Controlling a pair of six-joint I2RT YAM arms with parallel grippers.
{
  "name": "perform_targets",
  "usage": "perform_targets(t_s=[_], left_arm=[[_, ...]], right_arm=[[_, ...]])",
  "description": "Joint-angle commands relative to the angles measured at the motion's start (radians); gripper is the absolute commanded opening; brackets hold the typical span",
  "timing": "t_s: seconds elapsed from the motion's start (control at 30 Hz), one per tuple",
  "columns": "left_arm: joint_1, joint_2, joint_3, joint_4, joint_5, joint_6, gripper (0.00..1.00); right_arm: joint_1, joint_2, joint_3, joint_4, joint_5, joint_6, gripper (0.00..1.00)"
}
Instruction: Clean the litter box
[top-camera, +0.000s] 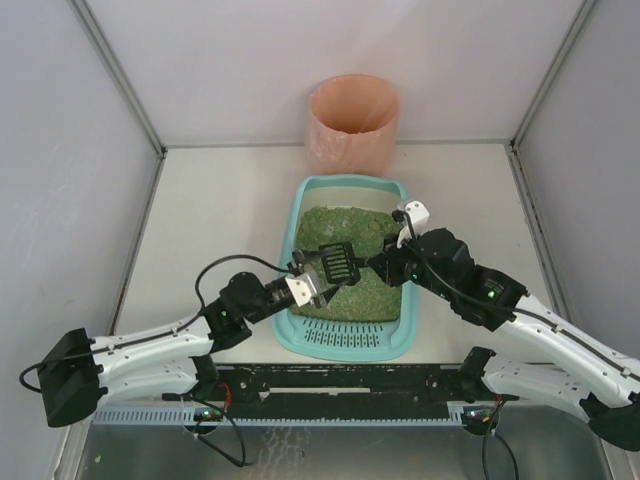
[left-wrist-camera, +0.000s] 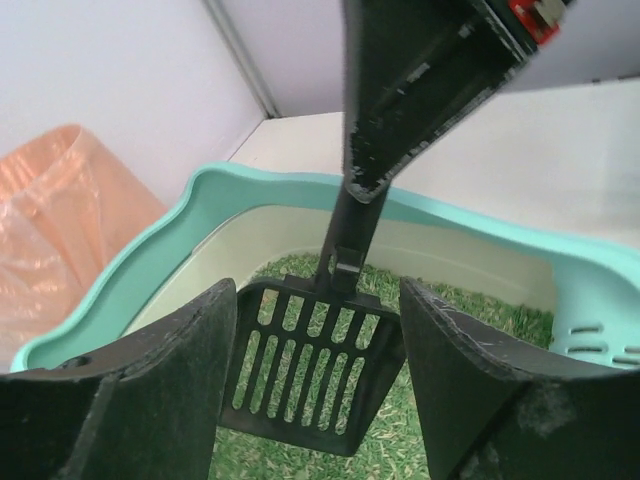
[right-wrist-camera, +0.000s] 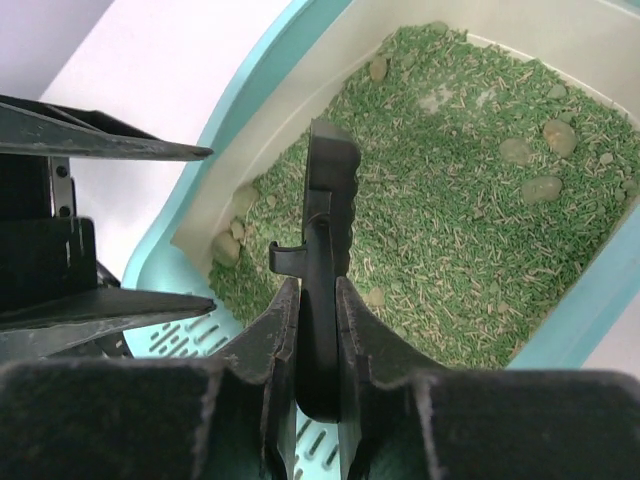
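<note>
The teal litter box (top-camera: 300, 205) lies mid-table, filled with green granules (right-wrist-camera: 450, 230) and several pale clumps (right-wrist-camera: 545, 188). A black slotted scoop (top-camera: 337, 262) hangs above the granules, on edge in the right wrist view. My right gripper (right-wrist-camera: 318, 285) is shut on the scoop's handle (right-wrist-camera: 318, 340), reaching in from the right (top-camera: 385, 262). My left gripper (top-camera: 318, 285) stands open just short of the scoop's head (left-wrist-camera: 300, 365). That head shows between its fingers (left-wrist-camera: 150, 400), with no clear gap on either side. The right gripper (left-wrist-camera: 420, 80) shows at the top of the left wrist view.
A round pink-orange bin (top-camera: 352, 120) lined with a bag stands against the back wall behind the box, also at the left of the left wrist view (left-wrist-camera: 60, 220). The box's slotted grate (top-camera: 345, 340) is at its near end. Grey walls enclose the table on three sides.
</note>
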Motion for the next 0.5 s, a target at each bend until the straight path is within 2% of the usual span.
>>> perform_targets(t_s=[0.0,0.47], left_arm=[[-0.002,0.023,0.040,-0.013,0.133,0.200,0.68],[-0.004,0.116,0.118,-0.058,0.203,0.217,0.46]], right_arm=[[0.028,0.000,0.064,-0.039,-0.023,-0.101,0.00],[0.077,0.024,0.083,-0.014,-0.029,-0.089,0.00]])
